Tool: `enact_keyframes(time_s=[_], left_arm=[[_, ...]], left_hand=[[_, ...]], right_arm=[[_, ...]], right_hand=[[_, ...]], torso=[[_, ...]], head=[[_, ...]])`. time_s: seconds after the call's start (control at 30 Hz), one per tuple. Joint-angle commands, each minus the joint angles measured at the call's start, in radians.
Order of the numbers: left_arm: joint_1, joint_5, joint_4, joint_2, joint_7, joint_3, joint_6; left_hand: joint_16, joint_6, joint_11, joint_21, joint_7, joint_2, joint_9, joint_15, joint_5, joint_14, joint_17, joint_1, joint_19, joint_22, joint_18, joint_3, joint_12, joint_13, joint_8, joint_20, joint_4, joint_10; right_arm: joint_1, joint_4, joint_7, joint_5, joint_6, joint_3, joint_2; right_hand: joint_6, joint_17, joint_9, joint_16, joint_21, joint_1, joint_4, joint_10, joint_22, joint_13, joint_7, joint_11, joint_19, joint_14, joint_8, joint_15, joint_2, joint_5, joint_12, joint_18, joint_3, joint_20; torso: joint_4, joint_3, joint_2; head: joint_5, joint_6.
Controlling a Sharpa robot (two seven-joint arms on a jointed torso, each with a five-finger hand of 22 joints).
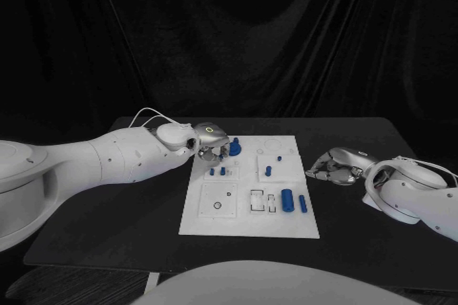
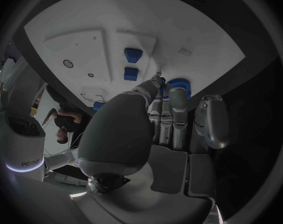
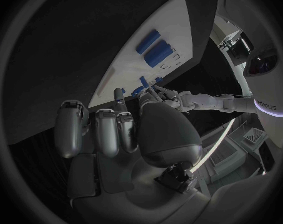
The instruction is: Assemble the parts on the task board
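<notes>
The white task board (image 1: 250,216) lies flat in the middle of the black bench (image 1: 114,232), its long axis running from the near edge toward the far edge. The left robot hand (image 1: 212,146) hangs over the board's far left corner, and a round blue ribbed part (image 2: 177,84) sits just past its fingertips (image 2: 156,79); whether they touch it, I cannot tell. That hand is the nearer one, so the coming move is probably its own. The right robot hand (image 1: 330,167) hovers over the bench just beside the board's right edge, fingers curled in, holding nothing visible. Two smooth blue cylinders (image 1: 294,203) lie near the board's near right corner, lengthwise along it. The parts look like hard matte plastic.
</notes>
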Motion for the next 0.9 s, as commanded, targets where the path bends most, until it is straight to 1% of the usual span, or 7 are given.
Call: enact_keyframes(time_s=[0.03, 0.57, 0.9], left_arm=[[-0.003, -0.001, -0.003, 0.004, -0.001, 0.001, 0.008], [-0.015, -0.001, -0.025, 0.015, -0.001, 0.001, 0.016], [-0.020, -0.001, -0.028, 0.016, -0.001, 0.001, 0.019]], left_hand=[[-0.005, -0.004, 0.006, -0.006, 0.002, 0.002, -0.001, 0.000, -0.002, -0.009, -0.003, -0.009, -0.008, 0.173, -0.010, 0.000, -0.004, 0.000, -0.007, 0.001, 0.005, -0.002], [-0.008, -0.005, 0.005, -0.012, 0.002, 0.001, -0.002, -0.001, -0.003, -0.013, -0.008, -0.010, -0.011, 0.171, -0.009, 0.000, -0.005, 0.000, -0.008, 0.002, 0.006, -0.002], [-0.010, -0.006, 0.005, -0.013, 0.001, 0.002, -0.002, -0.001, -0.003, -0.015, -0.012, -0.010, -0.012, 0.171, -0.008, 0.000, -0.005, 0.001, -0.008, 0.002, 0.006, -0.002]], right_arm=[[-0.003, 0.001, -0.006, -0.002, 0.004, 0.001, -0.001], [-0.003, 0.002, -0.006, -0.002, 0.004, 0.001, -0.002], [-0.004, 0.002, -0.008, -0.002, 0.006, 0.001, 0.001]], right_hand=[[0.002, 0.096, 0.000, -0.004, -0.003, 0.011, 0.001, 0.106, 0.187, 0.263, -0.005, 0.000, 0.010, 0.072, 0.000, 0.001, -0.002, 0.002, 0.004, 0.008, 0.005, -0.001], [0.003, 0.096, 0.000, -0.004, -0.003, 0.011, 0.001, 0.106, 0.187, 0.263, -0.005, 0.000, 0.010, 0.072, 0.000, 0.001, -0.001, 0.002, 0.004, 0.008, 0.006, -0.001], [0.003, 0.096, 0.000, -0.004, -0.005, 0.012, 0.001, 0.106, 0.187, 0.263, -0.005, 0.000, 0.009, 0.072, 0.000, 0.001, 0.000, 0.002, 0.004, 0.008, 0.006, -0.001]], torso=[[-0.0002, 0.0002, 0.000], [-0.0001, 0.0002, 0.000], [-0.0002, 0.0000, 0.000]], head=[[-0.001, 0.000], [-0.003, 0.000], [0.000, 0.000]])
